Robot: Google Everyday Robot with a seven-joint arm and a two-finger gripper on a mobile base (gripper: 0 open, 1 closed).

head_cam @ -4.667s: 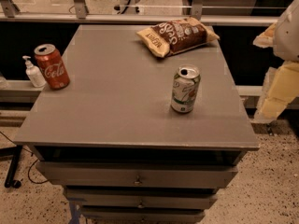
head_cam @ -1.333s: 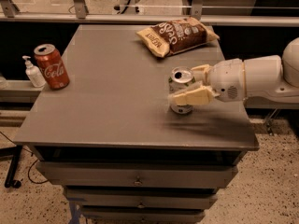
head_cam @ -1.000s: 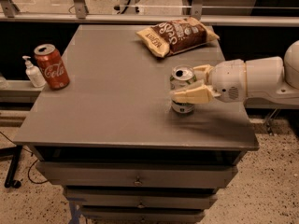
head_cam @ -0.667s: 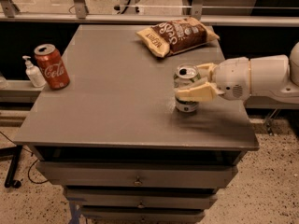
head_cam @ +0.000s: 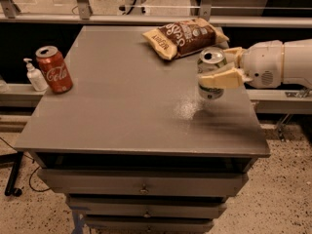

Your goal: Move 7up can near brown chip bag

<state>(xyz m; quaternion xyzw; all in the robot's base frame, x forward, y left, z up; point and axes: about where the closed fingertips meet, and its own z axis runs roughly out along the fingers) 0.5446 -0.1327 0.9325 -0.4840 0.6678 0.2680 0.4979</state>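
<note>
We see our hand (head_cam: 214, 66) reaching in from the right, its fingers clamped on the upright 7up can (head_cam: 211, 57) at the worktop's (head_cam: 122, 111) right side, just in front of the brown chip bag (head_cam: 183, 35). A red cola can (head_cam: 53, 68) stands far left.

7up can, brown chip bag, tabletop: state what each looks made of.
The 7up can, gripped by the tool at right: metal, shiny silver top. The brown chip bag: likely plastic film, crinkled, glossy. The tabletop: smooth matte grey, material unclear.
</note>
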